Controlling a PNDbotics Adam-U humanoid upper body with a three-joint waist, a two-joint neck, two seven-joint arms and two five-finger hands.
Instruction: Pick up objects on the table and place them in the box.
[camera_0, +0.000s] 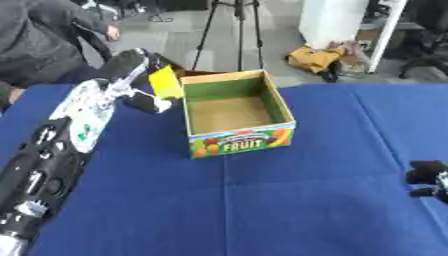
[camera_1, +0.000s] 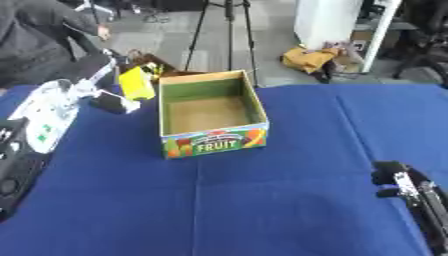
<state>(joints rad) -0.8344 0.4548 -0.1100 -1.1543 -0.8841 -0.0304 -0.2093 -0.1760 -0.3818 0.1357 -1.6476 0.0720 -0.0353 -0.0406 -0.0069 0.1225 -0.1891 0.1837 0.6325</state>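
Blue cloth covers the table from edge to edge, and on it, toward the far side, stands an open cardboard box with green inner walls, a plain brown floor inside, and a printed front panel showing fruit and the word FRUIT. The box sits upright with its flaps out of the way; its floor looks bare in both eye views.

The robot's left arm comes in along the left side of the picture, its black and silver forearm lying low over the cloth and its white, speckled wrist section rising toward the box. The left hand is raised just beside the box's left wall, and its fingers are curled round a small, flat, bright yellow object. That yellow piece is tilted, held clear of the cloth, beside the far-left corner of the box's rim and outside the box; whether it touches the rim cannot be told. What the object is beyond its colour and slab-like shape cannot be made out.

The right hand shows at the right edge, held up over the cloth and well apart from the box. Its dark fingers look bent inward with nothing in them.

Beyond the table are a grey floor and the legs of a black tripod.
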